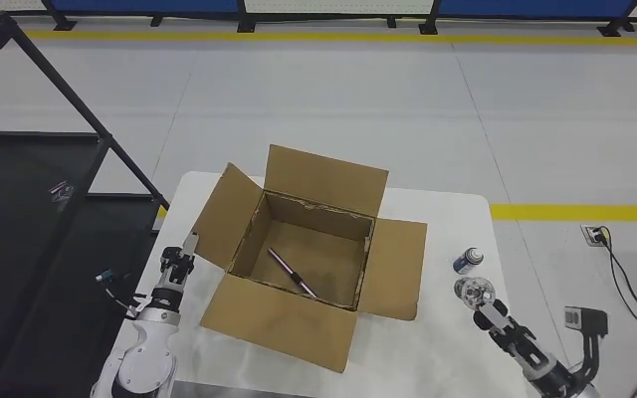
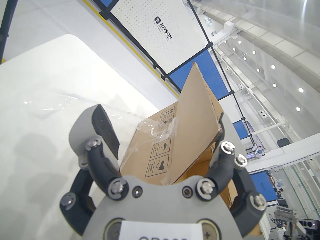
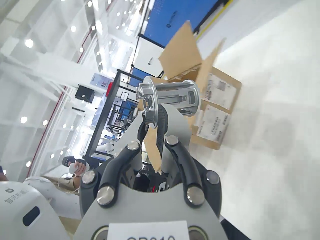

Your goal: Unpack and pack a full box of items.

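The right gripper (image 3: 152, 116) is pinching a silver flanged metal cylinder (image 3: 175, 97); the left gripper (image 2: 161, 122) (spread wide) is hovering beside the brown cardboard box (image 2: 195, 116).

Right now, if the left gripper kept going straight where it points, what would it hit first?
Most likely the cardboard box: its raised side flap stands just ahead of the open left gripper. Depth is hard to judge.

- White tabletop (image 1: 448, 338) with rounded corners.
- Black metal frame (image 1: 75, 189) just beside its left edge.
- Yellow floor line (image 1: 562, 211) off to the right, and another (image 1: 299, 37) along the far blue panels (image 1: 149, 5).
- Floor socket (image 1: 594, 235) with a cable plugged in.
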{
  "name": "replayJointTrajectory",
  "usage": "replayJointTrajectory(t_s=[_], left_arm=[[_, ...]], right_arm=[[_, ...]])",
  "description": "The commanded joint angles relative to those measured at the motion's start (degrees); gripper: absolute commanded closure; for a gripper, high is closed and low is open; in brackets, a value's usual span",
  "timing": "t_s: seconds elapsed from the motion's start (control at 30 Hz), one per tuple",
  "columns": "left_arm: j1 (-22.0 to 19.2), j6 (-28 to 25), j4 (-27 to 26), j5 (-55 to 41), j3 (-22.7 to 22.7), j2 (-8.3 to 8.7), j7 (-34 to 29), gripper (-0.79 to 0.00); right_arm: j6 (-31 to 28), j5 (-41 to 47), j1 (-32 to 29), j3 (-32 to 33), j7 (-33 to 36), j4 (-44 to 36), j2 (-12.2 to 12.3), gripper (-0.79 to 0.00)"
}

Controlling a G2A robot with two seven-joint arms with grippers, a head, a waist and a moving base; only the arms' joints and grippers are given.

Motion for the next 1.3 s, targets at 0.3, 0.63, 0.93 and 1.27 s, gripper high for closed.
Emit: replayJointTrajectory(t_s=[0.3, 0.63, 0.93, 1.27], left_arm=[[0.61, -0.01, -0.79, -0.14, -0.56, -0.02, 0.40, -0.785], [0.67, -0.25, -1.43, -0.02, -0.39, -0.07, 0.30, -0.785], [1.18, -1.57, -2.58, 0.33, -0.13, -0.06, -0.40, -0.785], [5.11, -6.15, -6.85, -7.19, -2.26, 0.30, -7.00, -0.785]], right_arm=[[7.28, -5.50, 13.66, -0.71, 5.86, 25.19, 3.13, 0.000], [7.18, -7.69, 19.71, -2.00, 7.94, 36.85, 5.24, -0.037], [5.02, -7.51, 20.96, -2.77, 8.62, 40.12, 6.71, -0.480], [3.95, -5.19, 17.71, -1.93, 5.46, 34.07, 7.86, -0.785]])
